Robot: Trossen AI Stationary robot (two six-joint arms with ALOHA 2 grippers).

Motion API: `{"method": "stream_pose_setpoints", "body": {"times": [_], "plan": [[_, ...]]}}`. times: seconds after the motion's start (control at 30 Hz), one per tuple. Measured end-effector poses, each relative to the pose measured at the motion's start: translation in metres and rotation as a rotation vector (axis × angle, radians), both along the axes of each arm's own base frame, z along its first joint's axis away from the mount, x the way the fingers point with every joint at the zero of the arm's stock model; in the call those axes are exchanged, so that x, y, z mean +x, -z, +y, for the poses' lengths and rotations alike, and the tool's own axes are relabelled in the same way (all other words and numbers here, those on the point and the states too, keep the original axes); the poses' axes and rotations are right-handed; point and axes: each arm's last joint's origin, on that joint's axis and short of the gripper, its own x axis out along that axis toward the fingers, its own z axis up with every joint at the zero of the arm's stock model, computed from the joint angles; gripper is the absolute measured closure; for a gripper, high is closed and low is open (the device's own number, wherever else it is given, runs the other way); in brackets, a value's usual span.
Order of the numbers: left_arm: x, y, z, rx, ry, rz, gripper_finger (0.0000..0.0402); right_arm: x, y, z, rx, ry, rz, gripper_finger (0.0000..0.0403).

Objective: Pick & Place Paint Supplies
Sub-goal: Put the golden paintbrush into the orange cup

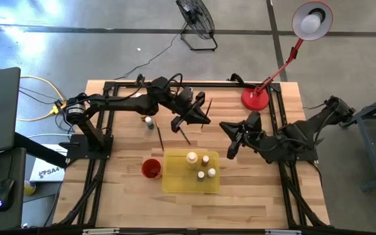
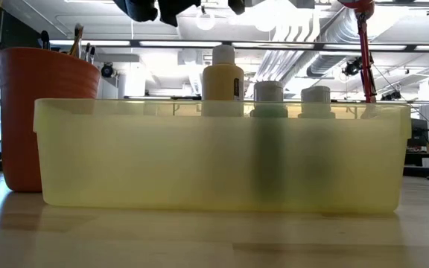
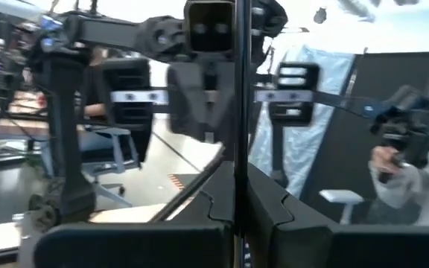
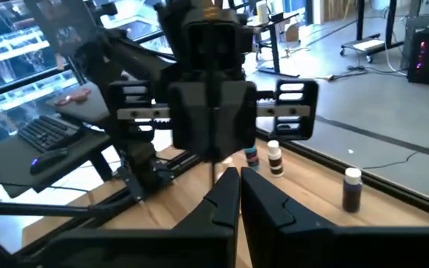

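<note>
L gripper (image 1: 198,117) is pinching a thin paintbrush (image 3: 239,112) upright above mid-table; R gripper (image 1: 230,139), closed empty, is facing it just beside. The red cup (image 1: 151,168) is standing nearer the L arm, beside the yellow tray (image 1: 175,183).

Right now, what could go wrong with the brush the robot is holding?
The brush is thin, so it could slip from the shut left tool. The right tool is close and facing it, so the two might bump. The cup stands right beside the tray, so a badly aimed drop could miss.
</note>
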Motion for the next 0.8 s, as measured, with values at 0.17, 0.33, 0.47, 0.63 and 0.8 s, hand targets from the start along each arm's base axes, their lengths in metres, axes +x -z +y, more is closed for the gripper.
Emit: {"method": "stream_pose_setpoints", "body": {"times": [0.17,0.33,0.47,0.63,0.8], "plan": [[-0.004,-0.006,-0.002,0.01,0.075,-0.037,0.0398,-0.002,0.012,0.002,-0.02,-0.152,-0.019,0.0398],[-0.009,-0.013,-0.004,0.024,0.076,-0.078,0.0398,-0.016,0.018,-0.011,-0.056,-0.272,-0.221,0.0398],[-0.007,-0.011,-0.003,0.011,0.041,-0.049,0.0398,-0.031,0.025,-0.034,-0.032,-0.25,-0.439,0.0398],[0.001,0.004,-0.003,0.029,-0.111,0.055,0.0398,-0.027,0.042,-0.045,-0.047,-0.214,-0.423,0.0398],[0.003,0.005,-0.007,0.061,-0.174,0.046,0.0398,-0.019,0.048,-0.046,-0.11,-0.238,-0.376,0.0397]]}}
